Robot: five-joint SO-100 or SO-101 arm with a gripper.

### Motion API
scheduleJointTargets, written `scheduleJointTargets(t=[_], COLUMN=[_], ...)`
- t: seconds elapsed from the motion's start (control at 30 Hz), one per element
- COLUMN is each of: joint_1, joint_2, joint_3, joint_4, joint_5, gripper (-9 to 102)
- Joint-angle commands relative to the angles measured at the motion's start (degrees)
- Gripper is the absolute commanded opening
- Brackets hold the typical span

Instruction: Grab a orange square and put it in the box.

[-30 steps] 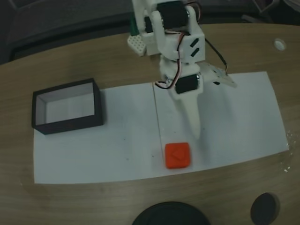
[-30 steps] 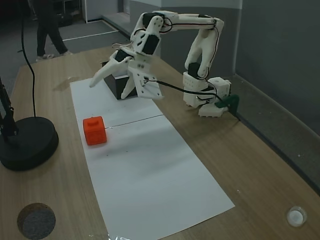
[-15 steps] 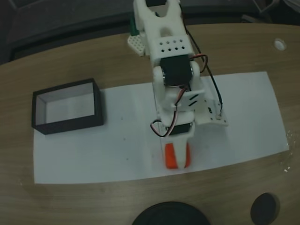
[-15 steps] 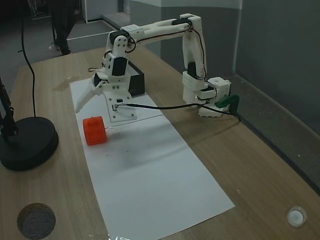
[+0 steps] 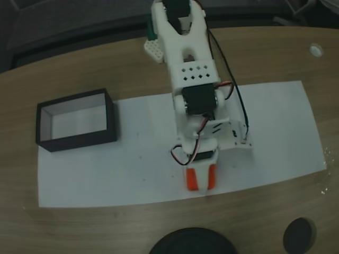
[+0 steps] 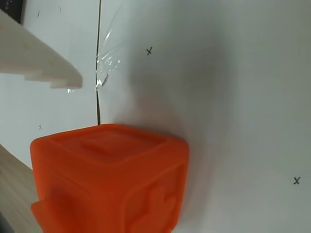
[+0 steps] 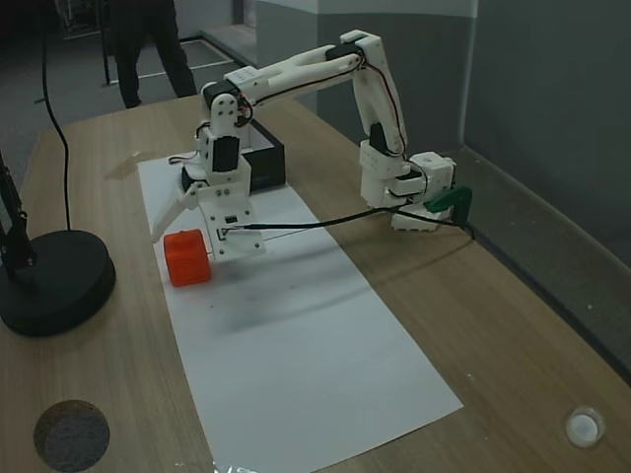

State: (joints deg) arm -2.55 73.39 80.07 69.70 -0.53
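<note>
My gripper (image 7: 187, 232) hangs low over the orange square (image 7: 187, 257), with its fingers spread wide apart. It is not holding anything. In the side fixed view, one finger (image 7: 166, 221) slants down past the far side of the orange square, and the flat jaw plate sits just beside the near side. I cannot tell if either one touches it. In the wrist view, one white finger (image 6: 41, 60) shows just beyond the orange square (image 6: 109, 182), with a gap of paper between them.

The orange square sits on the white paper (image 5: 275, 127), close to the paper's front edge in the top fixed view. The arm (image 5: 193, 84) covers most of the orange square (image 5: 200, 177) there.

The box (image 5: 77, 121) is well apart from the orange square, near the far corner of the paper. In the side fixed view the box (image 7: 264, 163) is behind the arm.

Here is what I think could go wrong. The orange square is off to one side between my fingers. If I close now, one finger may hit first and push it along the smooth paper. It could twist or slip out. If I go too low, a fingertip could catch the paper and drag it.
</note>
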Motion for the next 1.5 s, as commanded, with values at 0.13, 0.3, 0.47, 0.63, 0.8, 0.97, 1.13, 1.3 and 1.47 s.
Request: scheduleJointTargets(t=[0.13,0.3,0.47,0.63,0.8,0.97,1.13,1.3,1.47], joint_1=[0.1,0.1,0.1,0.1,-0.2,0.1,-0.2,-0.4,0.1], joint_2=[1.3,1.3,1.3,1.3,1.3,1.3,1.2,-1.7,-1.7], joint_3=[-3.3,-3.1,-3.1,-3.5,-3.2,-3.1,-3.0,-4.9,-14.3], joint_4=[-0.4,-0.4,-0.4,-0.4,-0.4,-0.4,-0.4,0.5,9.1], joint_5=[-3.1,-3.1,-3.1,-3.1,-3.1,-2.6,-2.5,-2.6,-2.5], gripper=[12,12,8,4,13,36,39,39,40])
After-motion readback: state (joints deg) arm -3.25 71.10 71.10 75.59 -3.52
